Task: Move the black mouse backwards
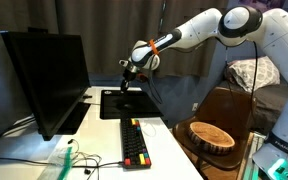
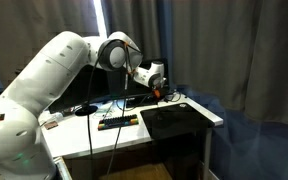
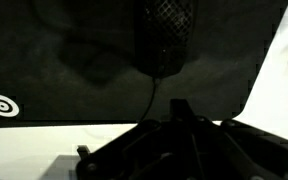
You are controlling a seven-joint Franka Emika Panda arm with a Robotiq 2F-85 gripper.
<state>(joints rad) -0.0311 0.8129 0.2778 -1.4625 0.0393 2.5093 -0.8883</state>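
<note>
The black mouse [image 3: 164,35] lies on the black mouse pad [image 3: 64,60], its cable running back toward me in the wrist view. My gripper [image 3: 179,105] shows as a dark shape with its fingertips together, just short of the mouse and not holding it. In both exterior views the gripper [image 1: 126,85] [image 2: 156,88] hangs low over the far part of the mouse pad [image 1: 124,108] [image 2: 176,122]. The mouse itself is too dark and small to make out there.
A long black keyboard [image 1: 135,145] [image 2: 117,121] with red and yellow keys lies in front of the pad. A dark monitor [image 1: 44,80] stands beside it. A flat log slice [image 1: 212,135] sits on a chair past the table edge. Curtains hang behind.
</note>
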